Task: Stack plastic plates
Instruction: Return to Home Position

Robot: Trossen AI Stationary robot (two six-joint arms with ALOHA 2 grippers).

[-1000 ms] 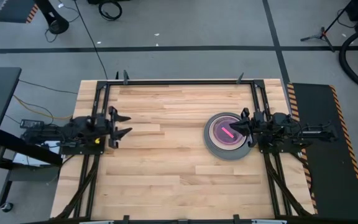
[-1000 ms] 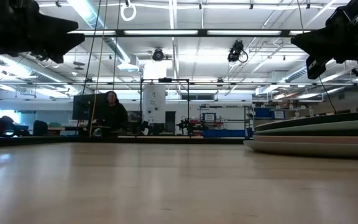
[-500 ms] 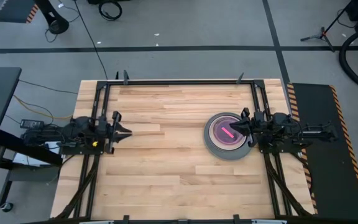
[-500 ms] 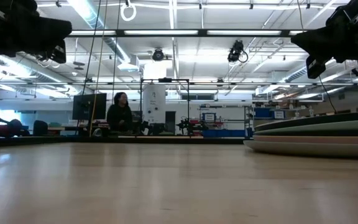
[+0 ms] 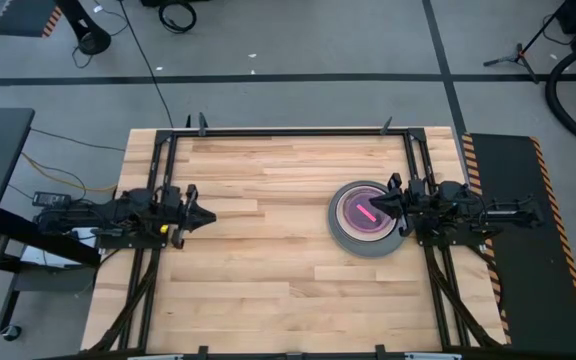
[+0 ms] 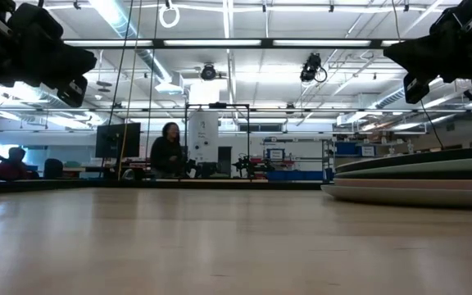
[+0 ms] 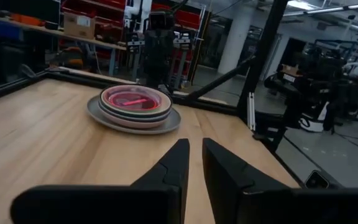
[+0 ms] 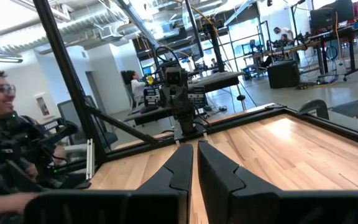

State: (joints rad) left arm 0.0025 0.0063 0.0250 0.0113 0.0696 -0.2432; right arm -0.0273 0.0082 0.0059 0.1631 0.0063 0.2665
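So the wooden table (image 5: pixel 268 290) fills most of the shot, and the stack of plastic plates (image 5: pixel 366 216) sits on its right half, roughly midway front to back. The big grey plate (image 5: pixel 343 243) is on the bottom with smaller ones piled on it, and a red-pink one (image 5: pixel 368 213) is on top. The right gripper (image 5: pixel 382 207) hangs over the stack's right edge, fingers pinched together on nothing. The left gripper (image 5: pixel 211 216) is way over on the left side, well apart from the plates, also closed and empty. There's a person (image 6: pixel 167 152) in the room behind.
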